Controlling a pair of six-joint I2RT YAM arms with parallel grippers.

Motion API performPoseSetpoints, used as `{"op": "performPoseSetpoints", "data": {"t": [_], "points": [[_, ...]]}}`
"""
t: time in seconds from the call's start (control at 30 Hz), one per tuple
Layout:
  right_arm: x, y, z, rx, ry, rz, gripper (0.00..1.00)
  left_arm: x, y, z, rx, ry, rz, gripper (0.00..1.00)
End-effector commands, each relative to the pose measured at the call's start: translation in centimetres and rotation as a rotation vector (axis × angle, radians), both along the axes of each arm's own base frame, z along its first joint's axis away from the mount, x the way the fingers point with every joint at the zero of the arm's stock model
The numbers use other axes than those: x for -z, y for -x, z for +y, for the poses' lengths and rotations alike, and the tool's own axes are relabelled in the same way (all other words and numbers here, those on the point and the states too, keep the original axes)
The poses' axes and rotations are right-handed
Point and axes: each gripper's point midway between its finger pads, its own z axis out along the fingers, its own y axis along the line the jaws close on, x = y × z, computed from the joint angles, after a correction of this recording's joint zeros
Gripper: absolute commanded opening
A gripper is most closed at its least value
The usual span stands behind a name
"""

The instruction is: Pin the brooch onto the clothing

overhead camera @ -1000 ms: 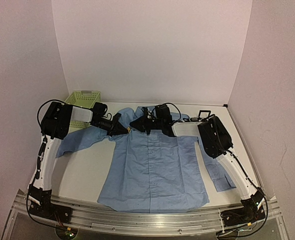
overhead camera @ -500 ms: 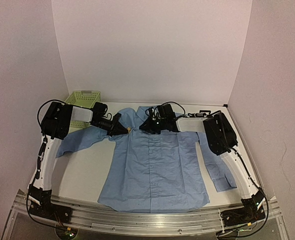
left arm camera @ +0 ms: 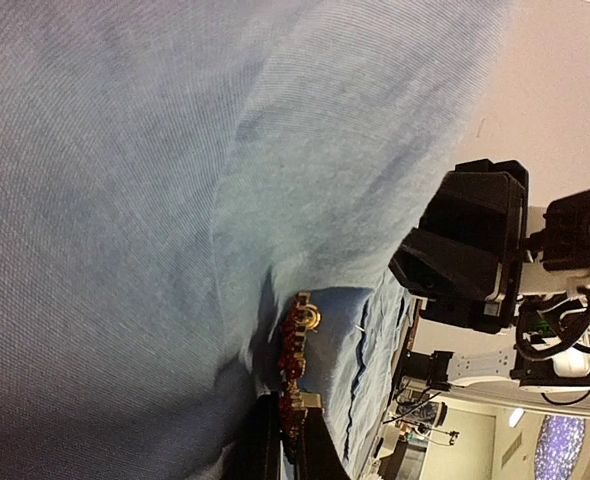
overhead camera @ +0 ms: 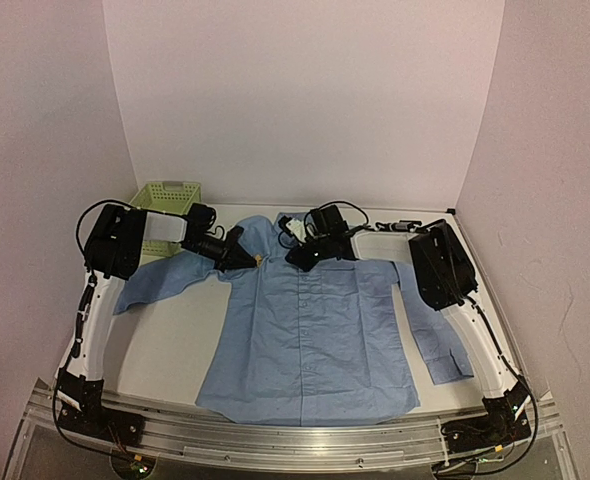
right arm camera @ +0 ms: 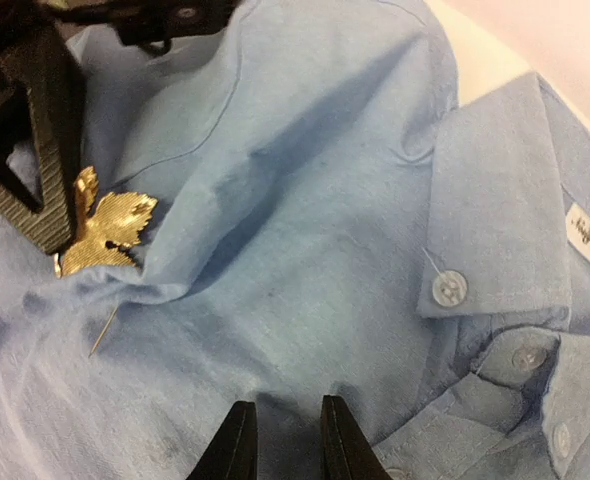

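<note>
One gold, leaf-shaped brooch (right arm camera: 105, 235) touches finely woven clothing (right arm camera: 305, 200).

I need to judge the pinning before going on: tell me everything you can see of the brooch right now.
The brooch is a tiny leaf-shaped, metal-looking ornament: gold and ribbed in the right wrist view, edge-on with dark red beads in the left wrist view. A thin pin juts from beneath it across the shirt; whether it pierces the cloth cannot be told. The brooch lies against a fold beside the collar, on the left arm's side, clamped in the shut left gripper.
</note>
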Motion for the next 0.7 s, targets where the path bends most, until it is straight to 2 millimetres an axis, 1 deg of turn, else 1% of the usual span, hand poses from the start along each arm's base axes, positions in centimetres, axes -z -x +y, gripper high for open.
{"op": "performPoseSetpoints", "data": {"t": [0.0,0.13,0.27,0.37,0.43,0.53,0.67], "points": [[-3.3,0.8,1.4,-0.253,0.068,-0.235,0.21,4.8,1.4,0.6,0.022,-0.072,0.07,0.0],[-3.8,1.7,2.8,-0.365,0.013,-0.274,0.21,5.0,2.2,0.7,0.03,-0.03,0.124,0.0],[-3.9,2.7,3.2,-0.43,0.0,-0.297,0.21,5.1,2.6,0.9,0.033,-0.001,0.169,0.0],[-3.4,2.3,3.1,-0.432,0.023,-0.337,0.2,4.8,1.8,0.9,0.041,0.016,0.16,0.0],[-3.5,1.7,3.3,-0.424,0.024,-0.356,0.2,5.1,1.5,1.0,0.043,0.011,0.17,0.0],[-3.8,0.9,3.9,-0.418,0.011,-0.387,0.19,5.2,1.3,1.1,0.043,0.004,0.178,0.0],[-4.7,0.1,4.3,-0.418,0.008,-0.443,0.17,5.8,1.6,1.3,0.038,-0.01,0.201,0.0]]}}
